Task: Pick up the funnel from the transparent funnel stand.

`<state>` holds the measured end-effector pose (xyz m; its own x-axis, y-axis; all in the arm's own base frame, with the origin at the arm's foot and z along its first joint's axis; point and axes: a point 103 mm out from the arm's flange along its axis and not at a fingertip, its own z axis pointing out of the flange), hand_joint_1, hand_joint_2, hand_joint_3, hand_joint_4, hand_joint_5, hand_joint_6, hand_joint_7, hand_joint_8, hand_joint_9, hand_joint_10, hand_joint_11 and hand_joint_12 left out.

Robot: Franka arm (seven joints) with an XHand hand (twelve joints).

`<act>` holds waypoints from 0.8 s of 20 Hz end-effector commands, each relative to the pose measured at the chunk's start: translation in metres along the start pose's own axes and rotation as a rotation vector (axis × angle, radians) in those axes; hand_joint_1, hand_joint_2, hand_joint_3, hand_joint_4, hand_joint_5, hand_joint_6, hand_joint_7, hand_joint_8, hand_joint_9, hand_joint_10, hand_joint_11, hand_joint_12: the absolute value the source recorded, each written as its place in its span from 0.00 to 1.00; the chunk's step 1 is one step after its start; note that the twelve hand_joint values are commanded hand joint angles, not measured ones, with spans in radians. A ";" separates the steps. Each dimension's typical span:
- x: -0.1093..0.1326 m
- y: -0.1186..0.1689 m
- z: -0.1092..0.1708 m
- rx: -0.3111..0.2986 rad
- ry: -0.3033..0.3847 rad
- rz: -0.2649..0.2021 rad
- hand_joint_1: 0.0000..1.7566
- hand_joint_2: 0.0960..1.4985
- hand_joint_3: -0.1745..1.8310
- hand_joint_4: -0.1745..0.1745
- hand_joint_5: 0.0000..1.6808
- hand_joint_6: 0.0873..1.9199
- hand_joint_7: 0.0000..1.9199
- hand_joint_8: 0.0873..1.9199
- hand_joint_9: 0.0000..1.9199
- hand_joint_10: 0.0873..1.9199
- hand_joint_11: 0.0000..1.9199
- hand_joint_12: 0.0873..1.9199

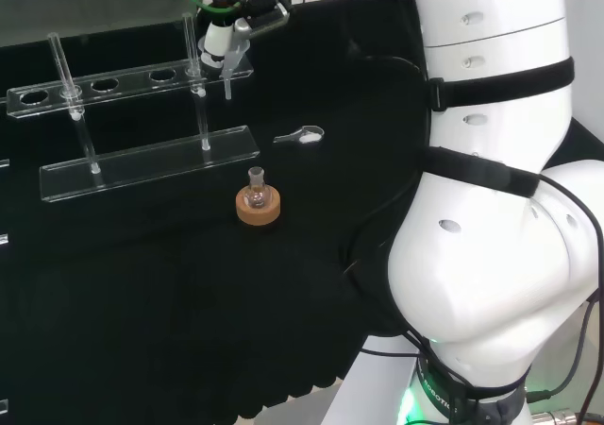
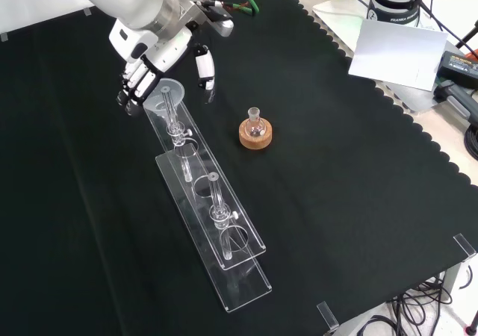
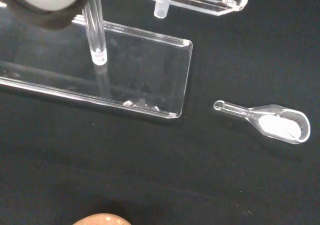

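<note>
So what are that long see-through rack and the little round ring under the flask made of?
The long transparent funnel stand looks like clear acrylic or similar plastic: flat polished plates with bright cut edges, the black cloth showing through. It could be glass, but the drilled holes suggest plastic. The round tan ring looks like cork: matte, light brown, slightly grainy.
</note>
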<state>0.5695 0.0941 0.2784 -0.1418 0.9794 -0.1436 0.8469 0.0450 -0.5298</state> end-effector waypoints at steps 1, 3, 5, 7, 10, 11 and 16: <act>0.001 0.003 0.001 -0.023 -0.033 0.022 0.46 0.36 0.28 0.76 0.01 0.00 0.00 0.00 0.00 0.46 0.17 0.79; 0.000 0.004 0.001 -0.032 -0.062 0.028 0.46 0.37 0.28 0.76 0.02 0.00 0.01 0.00 0.01 0.47 0.18 0.79; 0.000 0.005 0.001 -0.042 -0.074 0.037 0.47 0.36 0.30 0.75 0.03 0.00 0.01 0.00 0.02 0.47 0.19 0.78; -0.001 0.006 0.001 -0.057 -0.073 0.041 0.47 0.36 0.30 0.75 0.03 0.00 0.02 0.00 0.02 0.47 0.19 0.78; -0.003 0.008 0.001 -0.062 -0.075 0.047 0.46 0.36 0.32 0.75 0.05 0.00 0.03 0.00 0.04 0.46 0.20 0.78; -0.004 0.009 0.001 -0.061 -0.077 0.049 0.46 0.36 0.32 0.75 0.05 0.00 0.03 0.00 0.04 0.46 0.21 0.77; -0.005 0.015 0.004 -0.040 -0.071 0.051 0.45 0.35 0.35 0.74 0.08 0.00 0.04 0.10 0.12 0.41 0.23 0.76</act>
<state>0.5776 0.0910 0.2724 -0.1373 0.9636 -0.2293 0.8806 0.0128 -0.4737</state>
